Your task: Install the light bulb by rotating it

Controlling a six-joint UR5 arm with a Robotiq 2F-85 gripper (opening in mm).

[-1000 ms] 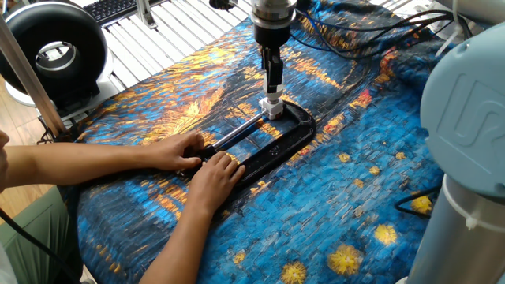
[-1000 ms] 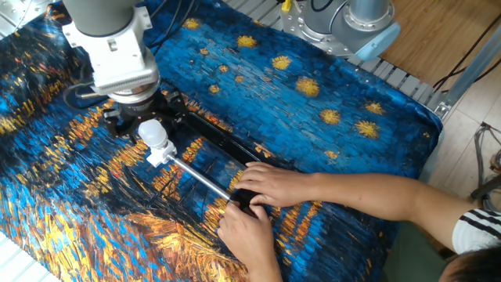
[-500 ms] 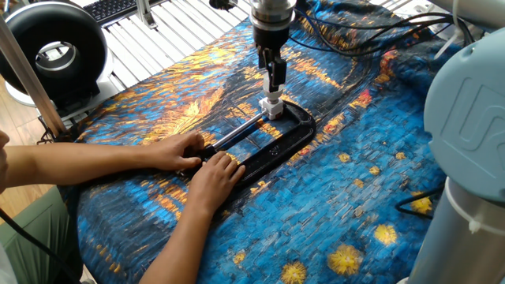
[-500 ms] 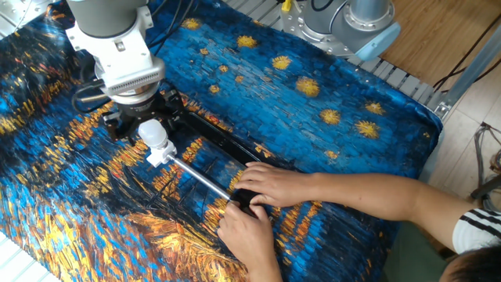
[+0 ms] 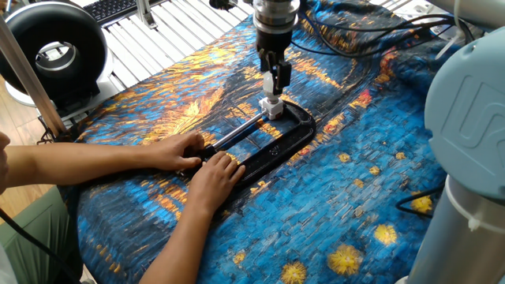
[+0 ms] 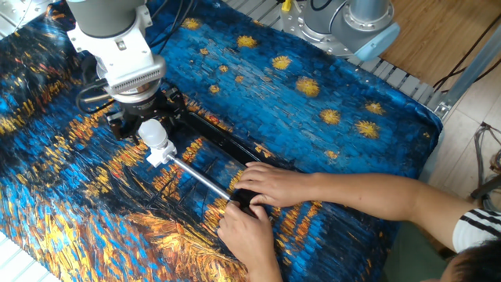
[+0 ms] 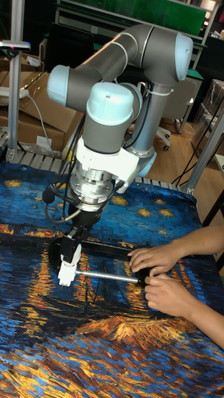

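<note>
My own wrist and fingers hide most of what I am working on: from one fixed view the light bulb (image 5: 273, 82) is only a pale sliver between my dark fingers (image 5: 281, 75), and from the tall fixed view I cannot cleanly separate it from the white socket block (image 7: 65, 273) below it. The other fixed view shows it best, a small white globe (image 6: 151, 132) poking out beneath my gripper (image 6: 143, 122), with the socket block (image 6: 162, 153) directly under it. My fingers stand wide apart on either side of the bulb and do not appear to be clamped on it, though the gap itself is shadowed. The socket sits at the closed end of the black C-clamp (image 5: 290, 132), which lies flat on the starry blue-and-orange cloth (image 5: 355, 189). Two human hands (image 5: 189, 150) (image 5: 215, 175) press on the clamp's far end, well apart from my gripper (image 5: 274, 79), with the silver screw rod (image 6: 200, 178) running between us.
</note>
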